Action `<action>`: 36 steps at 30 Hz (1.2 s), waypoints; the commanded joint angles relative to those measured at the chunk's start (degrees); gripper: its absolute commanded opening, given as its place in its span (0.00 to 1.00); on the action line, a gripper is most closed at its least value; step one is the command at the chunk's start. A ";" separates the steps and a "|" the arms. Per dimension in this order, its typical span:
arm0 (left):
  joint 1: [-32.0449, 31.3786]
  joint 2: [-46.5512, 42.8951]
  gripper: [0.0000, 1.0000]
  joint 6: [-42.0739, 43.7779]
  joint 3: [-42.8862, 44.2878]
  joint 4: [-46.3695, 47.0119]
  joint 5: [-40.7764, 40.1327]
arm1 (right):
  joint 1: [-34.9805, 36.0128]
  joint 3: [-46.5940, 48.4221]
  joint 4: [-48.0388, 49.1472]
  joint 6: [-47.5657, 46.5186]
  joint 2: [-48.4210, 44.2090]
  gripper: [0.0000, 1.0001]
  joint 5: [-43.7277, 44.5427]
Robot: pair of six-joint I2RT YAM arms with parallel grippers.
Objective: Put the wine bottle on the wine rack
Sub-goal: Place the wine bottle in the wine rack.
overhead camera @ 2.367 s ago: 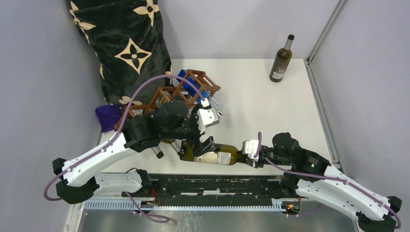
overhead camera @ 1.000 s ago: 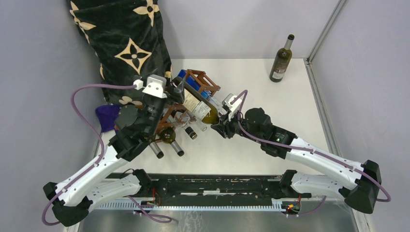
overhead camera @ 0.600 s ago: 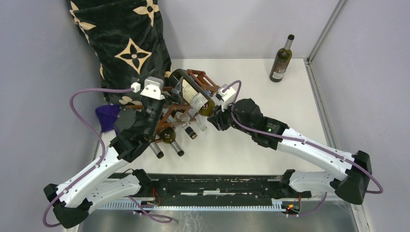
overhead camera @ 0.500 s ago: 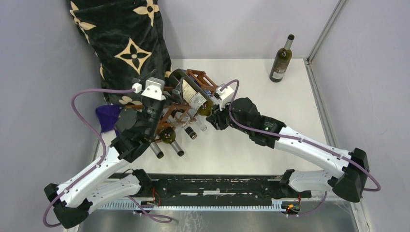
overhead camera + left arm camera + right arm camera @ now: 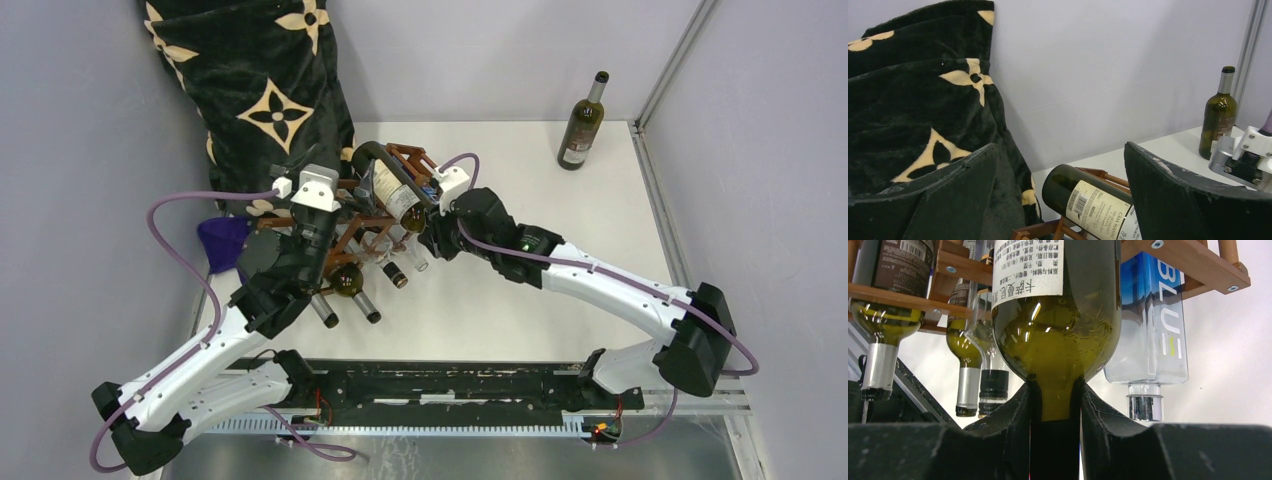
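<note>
The right fingers (image 5: pixel 1008 425) clamp the neck of the bottle (image 5: pixel 1055 335), whose body lies tilted on top of the rack (image 5: pixel 1193 262), far left on the surface (image 5: pixel 500 320). The left fingers (image 5: pixel 948 200) hang open beside the rack.

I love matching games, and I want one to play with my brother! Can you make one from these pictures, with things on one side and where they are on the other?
Things
1. wine bottle with the white label
2. clear bottle with the blue label
3. black-topped wine bottle
4. black flowered blanket

Places
A. upright at the far right corner of the table
B. propped up at the far left
C. neck pinched in the right gripper
D. lying in the wine rack, nothing holding it

Pairs: 1-C, 2-D, 3-A, 4-B
</note>
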 commanded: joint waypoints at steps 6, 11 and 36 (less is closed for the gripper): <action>0.64 -0.92 1.00 2.40 -0.51 4.47 -0.47 | -1.50 9.73 10.79 2.11 3.56 0.04 -0.24; 0.81 -0.99 1.00 2.59 -0.60 4.64 -0.47 | -1.74 11.56 11.10 2.18 6.05 0.12 -1.46; 0.91 -1.83 1.00 3.24 -1.30 5.39 -0.46 | -2.62 10.91 12.64 2.55 7.96 0.95 -4.27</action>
